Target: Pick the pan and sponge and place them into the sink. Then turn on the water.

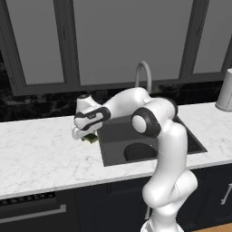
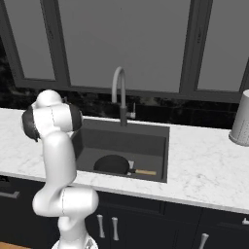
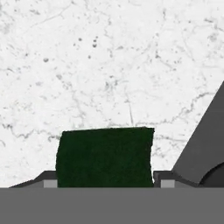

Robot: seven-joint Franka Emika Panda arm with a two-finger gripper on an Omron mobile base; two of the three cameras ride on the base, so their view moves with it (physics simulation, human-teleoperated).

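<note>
Above the worktop (image 1: 41, 149) just left of the sink (image 2: 160, 141), the end effector (image 3: 105, 183) holds the sponge (image 3: 105, 157), lifted, gripped between its jaws. The pan (image 2: 113, 164) already lies in the basin. Judged next: carry over the sink, lower, release.

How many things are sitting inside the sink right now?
1: the pan lies on the sink floor, handle pointing right. The arm may hide more in the left base view. The sponge is held in the gripper above the counter.
</note>
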